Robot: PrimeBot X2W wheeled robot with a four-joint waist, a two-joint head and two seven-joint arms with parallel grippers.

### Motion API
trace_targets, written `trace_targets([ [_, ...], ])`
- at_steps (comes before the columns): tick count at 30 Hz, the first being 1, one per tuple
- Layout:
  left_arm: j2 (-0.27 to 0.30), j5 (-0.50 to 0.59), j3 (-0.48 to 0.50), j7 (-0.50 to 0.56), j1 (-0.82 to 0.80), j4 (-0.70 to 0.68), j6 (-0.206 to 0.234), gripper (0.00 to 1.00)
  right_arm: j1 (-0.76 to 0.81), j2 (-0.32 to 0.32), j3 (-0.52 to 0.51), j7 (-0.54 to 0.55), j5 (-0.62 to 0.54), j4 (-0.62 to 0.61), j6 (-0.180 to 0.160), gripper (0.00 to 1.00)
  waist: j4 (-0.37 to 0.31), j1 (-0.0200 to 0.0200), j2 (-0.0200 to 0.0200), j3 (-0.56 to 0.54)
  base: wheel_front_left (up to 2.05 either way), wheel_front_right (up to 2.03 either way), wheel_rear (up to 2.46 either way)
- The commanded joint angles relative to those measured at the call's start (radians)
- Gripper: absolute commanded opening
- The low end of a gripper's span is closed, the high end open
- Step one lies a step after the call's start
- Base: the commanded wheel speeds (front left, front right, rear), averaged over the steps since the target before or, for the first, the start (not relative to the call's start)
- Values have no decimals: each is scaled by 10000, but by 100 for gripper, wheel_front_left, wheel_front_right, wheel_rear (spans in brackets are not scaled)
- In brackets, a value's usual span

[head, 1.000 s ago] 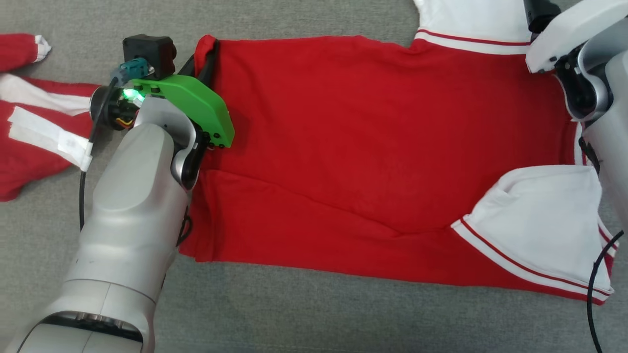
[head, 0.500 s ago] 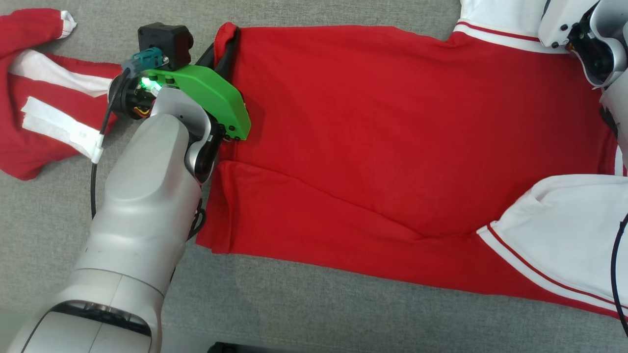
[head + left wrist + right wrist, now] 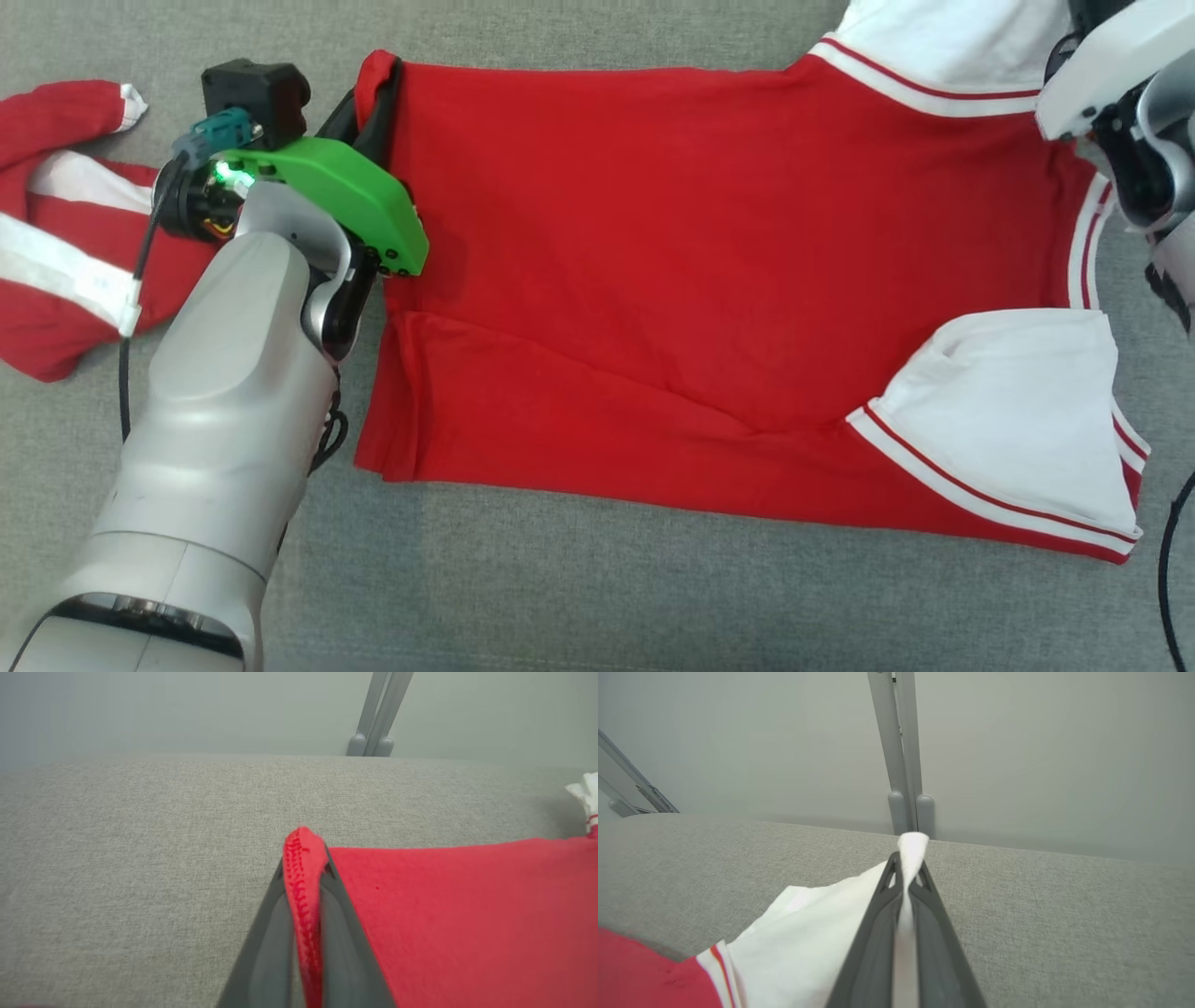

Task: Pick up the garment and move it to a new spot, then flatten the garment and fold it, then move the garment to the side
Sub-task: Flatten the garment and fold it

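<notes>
The garment (image 3: pixel 672 271) is a red shirt with white sleeves, spread across the grey cloth surface (image 3: pixel 579 579) in the head view. My left gripper (image 3: pixel 378 89) is shut on its red hem corner at the far left; the left wrist view shows the stitched hem (image 3: pixel 303 882) pinched between the fingers. My right gripper (image 3: pixel 909 868) is shut on the white sleeve fabric (image 3: pixel 817 933) at the far right corner, where the right arm (image 3: pixel 1130 121) stands. The near white sleeve (image 3: pixel 1018 420) lies folded onto the red body.
A second red and white garment (image 3: pixel 65 252) lies crumpled at the left, partly under my left forearm (image 3: pixel 224 429). Grey upright posts (image 3: pixel 901 765) and a pale wall stand beyond the far edge of the surface.
My right gripper has closed on the white sleeve. The head camera has shifted between frames, so the whole picture slides; the left gripper keeps its hold on the hem.
</notes>
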Motion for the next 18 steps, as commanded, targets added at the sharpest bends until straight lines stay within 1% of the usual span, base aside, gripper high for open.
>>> trace_targets([
  [1, 219, -177, 34, -114, 377, -157, 29, 0, 479, -82, 143, -238, 131, -291, -11, 0, -377, 0, 0, -418, 0, 0, 0],
  [4, 437, -423, 132, -255, 939, -572, 29, 0, 1284, -193, 336, -608, 376, -965, -11, 0, -595, 0, 0, -655, 0, 0, 0],
  [8, 753, -746, 345, -509, 2063, -1323, 43, 0, 2705, -332, 322, -1022, 766, -1947, -12, 0, -884, 0, 0, -906, 0, 0, 0],
  [12, 1041, -838, 467, -647, 3250, -2228, 308, 0, 4221, -403, -79, -1234, 938, -2899, -11, 0, -1085, 0, 0, -1119, 0, 0, 0],
  [14, 1168, -921, 546, -699, 3863, -2742, 481, 0, 5038, -329, -391, -1276, 1063, -3408, -11, 0, -1164, 0, 0, -1215, 0, 0, 0],
  [18, 1429, -1023, 650, -594, 4990, -3814, 886, 0, 6476, -231, -1130, -1298, 953, -4341, -11, 0, -1297, 0, 0, -1345, 0, 0, 0],
])
